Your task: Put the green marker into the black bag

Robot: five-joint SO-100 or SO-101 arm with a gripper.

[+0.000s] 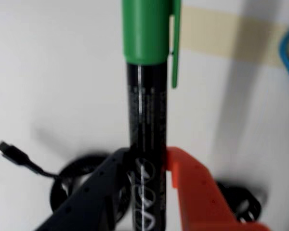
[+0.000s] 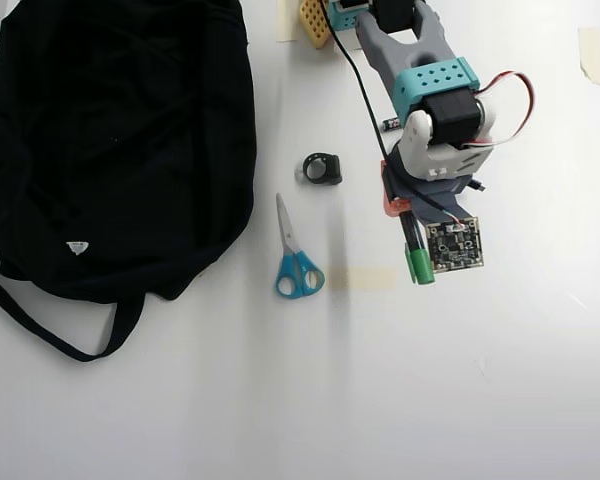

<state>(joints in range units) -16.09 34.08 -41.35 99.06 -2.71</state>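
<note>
The two-finger gripper [image 1: 147, 180], one finger dark navy and the other orange, is clamped narrowly around the slim green marker [image 1: 145, 120], a dark barrel with white print and a bright green clipped cap. In the wrist view the marker runs straight up toward twelve o'clock from between the fingers, the navy finger pressing its barrel from seven o'clock and the orange finger from five o'clock. Beneath it lies the white tabletop [image 1: 62, 72], with a coiled black cable [image 1: 67, 180] at about eight o'clock of the gripper and a strip of beige tape [image 1: 231, 33] at about one o'clock. In the overhead view the marker [image 2: 417, 255] points its green cap toward six o'clock, just left of the small square circuit board [image 2: 454, 245] carried on the wrist. The large black soft fabric bag [image 2: 120, 140], with its long strap and small white tag, lies well apart at about nine o'clock of the gripper [image 2: 405, 205]. Between them rest blue-handled scissors [image 2: 295, 255] and a small black ring-shaped object [image 2: 323, 168], the scissors at roughly six o'clock of that object. Whether the marker touches the table cannot be told.
</note>
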